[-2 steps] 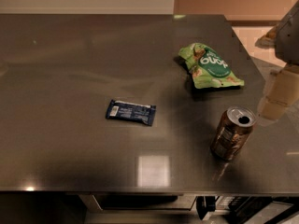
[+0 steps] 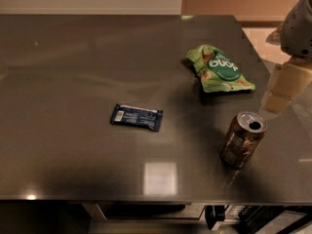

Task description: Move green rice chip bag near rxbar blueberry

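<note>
The green rice chip bag (image 2: 220, 68) lies crinkled on the dark table, right of centre toward the back, with its dark green round logo facing up. The rxbar blueberry (image 2: 137, 117), a small flat dark-blue wrapper, lies near the table's middle, well to the left of and nearer than the bag. My gripper (image 2: 282, 89) hangs at the right edge of the view, above the table's right side. It is to the right of the bag, apart from it, and holds nothing that I can see.
A brown metallic drink can (image 2: 243, 139) stands upright with its top open, in front of the bag and just below my gripper. The table's right edge (image 2: 258, 48) runs close to the bag. The front edge (image 2: 146, 199) is near.
My gripper has shifted slightly to the left, toward the bag. The bag, the bar and the can have not moved.
</note>
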`<state>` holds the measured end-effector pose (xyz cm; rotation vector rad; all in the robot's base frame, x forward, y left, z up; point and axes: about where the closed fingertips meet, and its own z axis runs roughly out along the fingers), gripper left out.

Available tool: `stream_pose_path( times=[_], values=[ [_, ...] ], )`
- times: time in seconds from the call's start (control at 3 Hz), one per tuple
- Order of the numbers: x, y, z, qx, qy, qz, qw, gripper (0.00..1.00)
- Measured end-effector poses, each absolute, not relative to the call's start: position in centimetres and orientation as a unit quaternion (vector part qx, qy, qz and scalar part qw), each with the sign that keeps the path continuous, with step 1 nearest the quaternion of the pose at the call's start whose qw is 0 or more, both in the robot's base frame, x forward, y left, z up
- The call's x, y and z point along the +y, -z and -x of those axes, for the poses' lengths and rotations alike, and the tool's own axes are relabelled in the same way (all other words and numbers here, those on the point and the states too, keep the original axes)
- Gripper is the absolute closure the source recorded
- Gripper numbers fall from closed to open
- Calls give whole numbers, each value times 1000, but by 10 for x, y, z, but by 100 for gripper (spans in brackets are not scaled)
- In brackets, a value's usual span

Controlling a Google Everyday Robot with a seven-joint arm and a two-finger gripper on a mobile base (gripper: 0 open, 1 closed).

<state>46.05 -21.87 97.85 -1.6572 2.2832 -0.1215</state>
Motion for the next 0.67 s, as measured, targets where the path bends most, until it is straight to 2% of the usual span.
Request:
stream_pose_path(
  times=[0.67],
  values=[
    [-239,-962,-537,856,37,491,156,0]
  ],
)
